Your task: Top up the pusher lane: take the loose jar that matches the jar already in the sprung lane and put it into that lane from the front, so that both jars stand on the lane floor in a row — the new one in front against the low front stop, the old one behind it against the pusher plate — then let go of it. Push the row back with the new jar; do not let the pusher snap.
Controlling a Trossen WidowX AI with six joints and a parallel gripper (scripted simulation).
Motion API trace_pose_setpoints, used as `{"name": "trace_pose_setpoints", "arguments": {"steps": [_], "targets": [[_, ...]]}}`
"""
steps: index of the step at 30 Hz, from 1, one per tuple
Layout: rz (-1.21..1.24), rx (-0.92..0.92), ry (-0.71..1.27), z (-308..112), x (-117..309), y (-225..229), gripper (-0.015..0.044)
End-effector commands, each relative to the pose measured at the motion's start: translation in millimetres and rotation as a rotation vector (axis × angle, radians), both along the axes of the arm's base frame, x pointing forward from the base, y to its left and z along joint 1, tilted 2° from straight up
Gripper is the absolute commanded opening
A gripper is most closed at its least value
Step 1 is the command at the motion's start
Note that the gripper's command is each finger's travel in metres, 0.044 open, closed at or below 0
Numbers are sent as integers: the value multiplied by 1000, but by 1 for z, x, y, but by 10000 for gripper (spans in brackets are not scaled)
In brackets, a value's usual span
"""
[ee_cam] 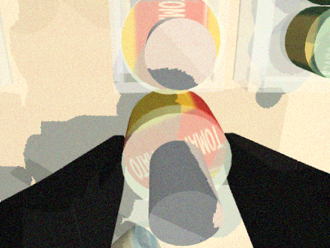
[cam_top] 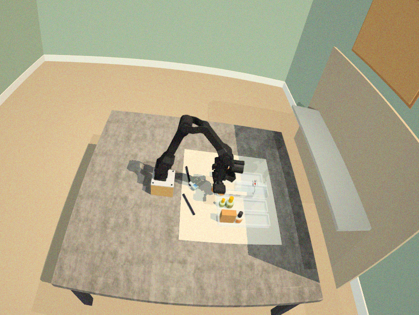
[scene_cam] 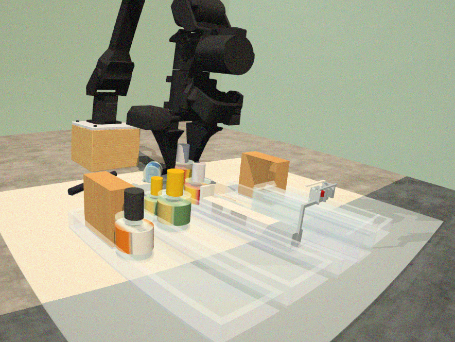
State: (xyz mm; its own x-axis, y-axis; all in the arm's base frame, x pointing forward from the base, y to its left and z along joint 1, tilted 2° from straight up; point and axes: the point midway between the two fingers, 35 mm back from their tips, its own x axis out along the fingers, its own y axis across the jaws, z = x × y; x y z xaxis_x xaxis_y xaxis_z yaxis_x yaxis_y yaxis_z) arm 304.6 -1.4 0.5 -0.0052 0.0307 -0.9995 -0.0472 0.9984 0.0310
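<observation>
My gripper (scene_cam: 184,164) (ee_cam: 174,144) is shut on a tomato jar with a red and yellow label and a pale cap. The held jar (scene_cam: 183,153) (ee_cam: 179,121) looks upright in the exterior view, just outside the front end of the sprung lane (ee_cam: 127,87). Its base is hidden. The matching tomato jar (scene_cam: 192,193) (ee_cam: 181,52) stands at the front of that clear lane, against the white pusher plate (scene_cam: 207,191). The wrist view shows the two jars close, one behind the other; I cannot tell whether they touch. The arm hides both jars in the top view.
Yellow-capped green jars (cam_top: 230,203) (scene_cam: 175,184) stand in the neighbouring lane. Beyond are an orange box (cam_top: 227,216) (scene_cam: 104,206) and a black-capped jar (cam_top: 239,217) (scene_cam: 134,235). Another orange box (scene_cam: 262,172) and a small stand (cam_top: 254,183) (scene_cam: 300,222) are on the other side. Black rods (cam_top: 187,174) (cam_top: 188,204) lie in front.
</observation>
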Motion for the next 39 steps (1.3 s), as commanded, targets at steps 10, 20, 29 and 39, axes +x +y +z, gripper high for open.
{"name": "trace_pose_setpoints", "arguments": {"steps": [10, 20, 29, 39], "targets": [[-5, 3, -11, 2, 9, 1, 0], [-5, 3, -11, 2, 12, 1, 0], [-5, 3, -12, 2, 16, 1, 0], [-5, 3, -12, 2, 20, 1, 0]]}}
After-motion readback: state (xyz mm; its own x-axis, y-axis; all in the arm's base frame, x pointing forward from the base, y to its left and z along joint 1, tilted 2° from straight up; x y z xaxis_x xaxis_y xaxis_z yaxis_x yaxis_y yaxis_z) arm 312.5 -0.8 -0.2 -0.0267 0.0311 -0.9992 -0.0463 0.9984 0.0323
